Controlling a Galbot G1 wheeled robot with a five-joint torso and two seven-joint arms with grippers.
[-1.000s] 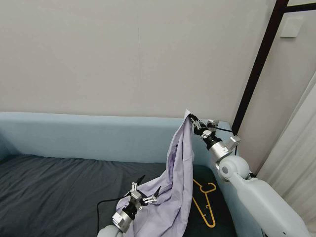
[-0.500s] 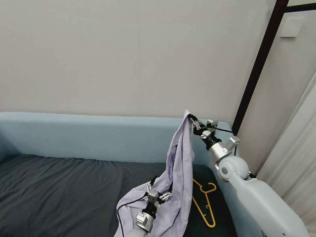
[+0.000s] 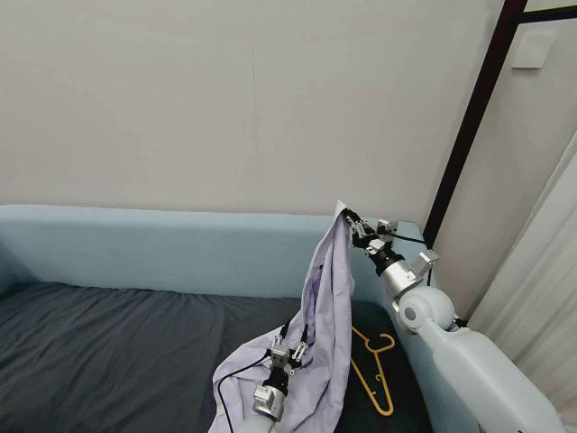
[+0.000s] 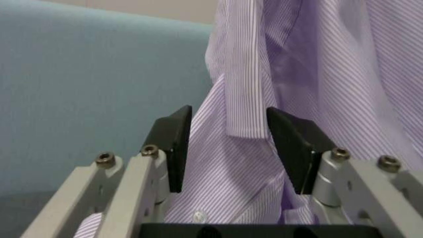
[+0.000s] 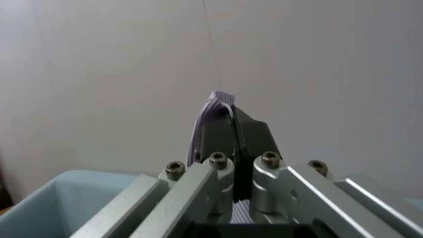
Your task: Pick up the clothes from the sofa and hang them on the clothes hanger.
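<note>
Head view: your right gripper (image 3: pixel 350 219) is clamped on the top edge of the purple striped shirt (image 3: pixel 332 307), holding it up by the right end of the sofa (image 3: pixel 135 253) backrest. The shirt's tail rests on the dark seat. Your left gripper (image 3: pixel 288 347) sits low at the hanging cloth, jaws half open and closing. Left wrist view puts a folded strip of shirt between them, not pinched. The yellow hanger (image 3: pixel 374 365) lies on the seat, just right of the shirt.
</note>
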